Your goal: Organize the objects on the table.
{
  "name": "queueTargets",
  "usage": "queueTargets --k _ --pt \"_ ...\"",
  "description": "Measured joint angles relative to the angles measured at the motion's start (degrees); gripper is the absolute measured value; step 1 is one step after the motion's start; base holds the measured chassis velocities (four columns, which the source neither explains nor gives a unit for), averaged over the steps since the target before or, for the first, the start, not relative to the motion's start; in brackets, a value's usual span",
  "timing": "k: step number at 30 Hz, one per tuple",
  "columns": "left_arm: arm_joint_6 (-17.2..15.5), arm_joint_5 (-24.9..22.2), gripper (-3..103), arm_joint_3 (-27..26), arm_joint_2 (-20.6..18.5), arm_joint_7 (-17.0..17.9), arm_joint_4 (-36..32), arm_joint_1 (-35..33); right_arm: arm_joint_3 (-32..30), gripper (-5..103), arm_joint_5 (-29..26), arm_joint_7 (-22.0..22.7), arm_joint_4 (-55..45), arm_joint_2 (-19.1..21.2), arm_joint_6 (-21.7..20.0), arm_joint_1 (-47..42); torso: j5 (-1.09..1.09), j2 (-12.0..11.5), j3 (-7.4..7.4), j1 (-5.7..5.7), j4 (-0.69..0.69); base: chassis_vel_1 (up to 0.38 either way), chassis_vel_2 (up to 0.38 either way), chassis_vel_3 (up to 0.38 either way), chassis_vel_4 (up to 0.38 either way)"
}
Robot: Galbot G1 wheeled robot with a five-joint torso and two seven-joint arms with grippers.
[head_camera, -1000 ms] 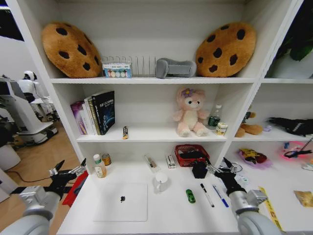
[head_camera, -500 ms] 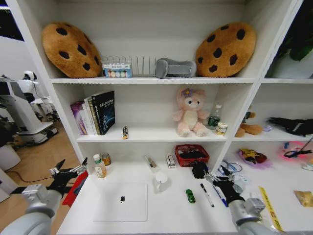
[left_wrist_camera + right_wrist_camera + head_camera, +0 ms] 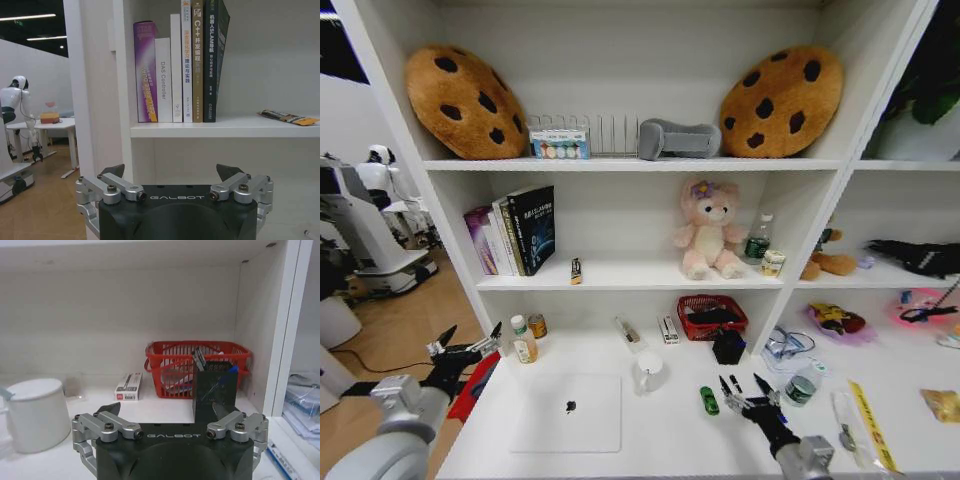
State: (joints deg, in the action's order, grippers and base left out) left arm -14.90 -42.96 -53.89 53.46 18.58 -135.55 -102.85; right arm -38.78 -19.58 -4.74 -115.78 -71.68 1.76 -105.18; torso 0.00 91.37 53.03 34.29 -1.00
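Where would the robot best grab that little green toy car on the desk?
Probably across its two long sides, from straight above. The car lies flat on the desk, long and narrow, with bare desk on both sides; the mug stands farther back. The right tool, open, hovers just beside it, so it seems the handier one; the left tool is off by the desk's left end.

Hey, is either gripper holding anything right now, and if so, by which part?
Nothing is held. The right gripper hangs open over the desk near the pens, and the left gripper is open at the desk's left end.
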Motion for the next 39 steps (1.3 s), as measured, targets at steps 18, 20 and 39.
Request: queueTargets --k 18,20,39 --pt "-0.03 0.3 100 0.27 -0.1 -0.06 0.0 -0.32 3.56 100 2.44 1.25 6.05 -0.61 1.18 1.87 -0.01 0.0 0.0 0.0 0.0 0.0 0.0 0.0 0.0" --pt "-0.03 0.29 100 0.27 -0.16 -0.08 0.07 -0.33 4.06 100 2.55 1.32 6.57 -0.76 1.17 2.19 -0.01 0.0 0.0 0.0 0.0 0.0 0.0 0.0 0.0" --pt "-0.05 -0.4 100 -0.19 -1.31 -0.13 0.18 -0.53 8.58 84 5.09 3.26 10.98 -1.77 0.45 6.04 0.0 0.0 0.0 0.01 0.0 0.0 0.0 0.0 0.0"
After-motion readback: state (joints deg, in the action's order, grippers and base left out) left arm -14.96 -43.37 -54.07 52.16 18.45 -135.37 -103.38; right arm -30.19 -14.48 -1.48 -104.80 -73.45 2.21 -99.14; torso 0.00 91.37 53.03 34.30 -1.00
